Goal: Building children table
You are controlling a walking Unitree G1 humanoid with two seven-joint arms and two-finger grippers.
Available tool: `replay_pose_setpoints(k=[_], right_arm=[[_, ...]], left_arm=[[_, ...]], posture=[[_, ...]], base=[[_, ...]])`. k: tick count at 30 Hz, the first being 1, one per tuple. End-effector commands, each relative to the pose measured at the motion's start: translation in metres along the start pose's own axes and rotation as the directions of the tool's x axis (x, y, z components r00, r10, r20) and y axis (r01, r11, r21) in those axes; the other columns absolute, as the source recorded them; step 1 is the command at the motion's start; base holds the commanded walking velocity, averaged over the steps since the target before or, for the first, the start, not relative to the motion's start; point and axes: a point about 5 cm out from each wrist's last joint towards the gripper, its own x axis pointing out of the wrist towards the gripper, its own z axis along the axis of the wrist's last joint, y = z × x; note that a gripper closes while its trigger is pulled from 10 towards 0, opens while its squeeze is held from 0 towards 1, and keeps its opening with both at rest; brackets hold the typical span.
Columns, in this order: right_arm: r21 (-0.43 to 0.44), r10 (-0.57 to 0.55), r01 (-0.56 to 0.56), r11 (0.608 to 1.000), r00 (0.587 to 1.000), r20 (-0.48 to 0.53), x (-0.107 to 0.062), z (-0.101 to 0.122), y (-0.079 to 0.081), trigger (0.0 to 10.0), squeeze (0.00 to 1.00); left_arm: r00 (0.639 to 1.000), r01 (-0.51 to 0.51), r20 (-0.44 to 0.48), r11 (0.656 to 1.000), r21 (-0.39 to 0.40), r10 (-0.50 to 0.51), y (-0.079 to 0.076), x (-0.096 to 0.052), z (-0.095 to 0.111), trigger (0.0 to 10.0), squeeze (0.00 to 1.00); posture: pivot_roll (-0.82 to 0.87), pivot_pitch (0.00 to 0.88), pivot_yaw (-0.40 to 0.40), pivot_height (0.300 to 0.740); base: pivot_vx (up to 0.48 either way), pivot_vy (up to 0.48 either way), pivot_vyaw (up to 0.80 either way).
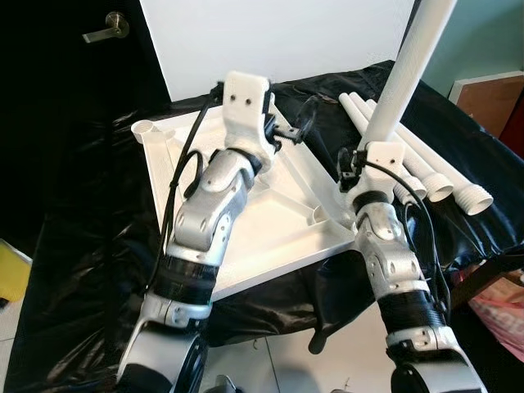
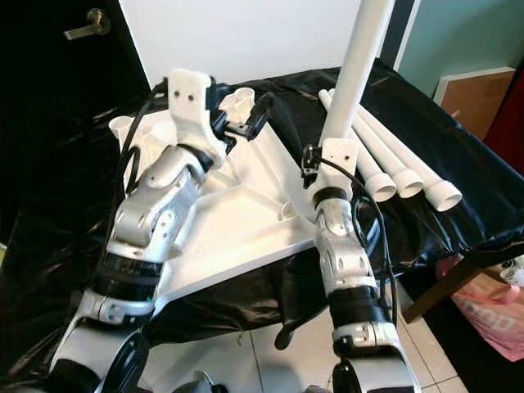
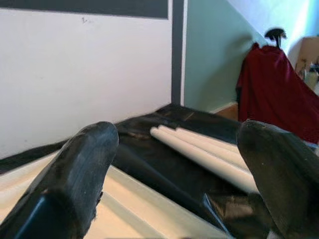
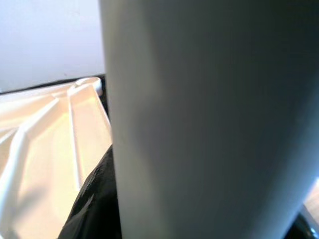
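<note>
A white children's table top (image 1: 270, 229) lies upside down on a black plastic sheet (image 1: 90, 246), ribs facing up, with a round leg socket (image 1: 146, 128) at its far left corner. My right gripper (image 1: 378, 139) is shut on a white table leg (image 1: 409, 65), holding it nearly upright over the top's near right corner; the leg (image 4: 209, 119) fills its wrist view. My left gripper (image 1: 296, 123) hovers open over the far edge of the top, nothing between its fingers (image 3: 75, 174). Three more white legs (image 1: 426, 172) lie side by side on the sheet to the right.
A white panel (image 1: 278, 41) leans behind the table top. A dark door with a lever handle (image 1: 106, 29) is at the far left. A wooden board (image 1: 491, 98) and a pink bag (image 1: 499, 311) sit on the right, and a red cloth (image 3: 274, 94) hangs farther off.
</note>
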Motion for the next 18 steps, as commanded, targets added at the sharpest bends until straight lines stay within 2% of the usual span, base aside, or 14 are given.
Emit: replay_pose_setpoints(k=[1,7,10,18], right_arm=[[0.006,0.005,-0.005,1.000,0.999,0.033,-0.002,0.005,0.000,10.0,0.00],[-0.006,0.008,-0.008,1.000,0.999,0.041,-0.005,0.004,-0.002,10.0,0.00],[-0.027,0.003,-0.002,1.000,0.999,0.037,-0.012,-0.001,-0.007,10.0,0.00],[-0.040,0.019,-0.018,0.999,0.999,0.027,-0.017,-0.003,-0.009,10.0,0.00]], left_arm=[[0.996,0.084,0.013,0.996,0.025,-0.084,-0.007,-0.002,0.000,10.0,0.00],[0.993,0.115,-0.010,0.993,0.040,-0.114,-0.011,-0.008,-0.010,10.0,0.00],[0.990,0.136,-0.060,0.985,0.106,-0.131,-0.012,-0.016,-0.025,10.0,0.00],[0.987,0.152,-0.070,0.982,0.109,-0.145,-0.015,-0.023,-0.030,10.0,0.00]], posture=[[-0.10,0.017,0.068,0.740],[-0.10,0.021,0.069,0.740],[-0.10,0.021,0.069,0.740],[-0.10,0.031,0.065,0.740]], base=[[0.000,0.000,0.00],[0.000,0.000,0.00],[0.000,0.000,0.00],[0.000,0.000,0.00]])
